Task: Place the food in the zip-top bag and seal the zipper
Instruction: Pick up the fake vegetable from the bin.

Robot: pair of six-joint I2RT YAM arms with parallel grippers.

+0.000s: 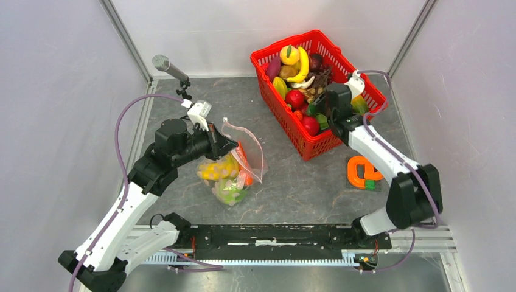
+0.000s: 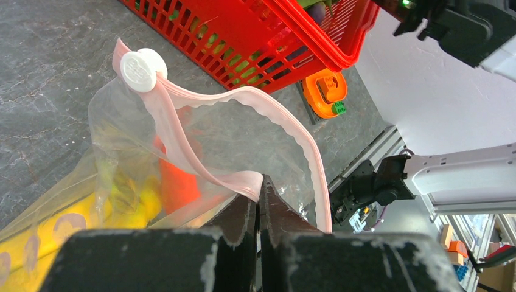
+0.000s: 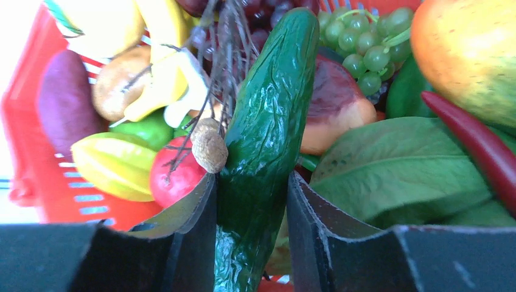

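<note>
The left hand (image 2: 260,185) is clenched on the zipper (image 2: 252,94), with its arm reaching forward and holding the mouth of the zip-top bag (image 1: 234,176) raised above the desk (image 1: 292,182). The right hand (image 3: 251,201), with its arm extended forward, grasps the cucumber (image 3: 268,115) inside the red basket (image 1: 313,146).

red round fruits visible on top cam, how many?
2 red round fruits, both in the red basket: one mid-basket by its left wall, one nearer the front corner. Others may be buried.

Glossy plastic cucumber (image 3: 261,152), clear filmy plastic zip-top bag (image 2: 115,103), red plastic mesh basket (image 1: 304,148), matt stone-look table (image 1: 292,185).
</note>
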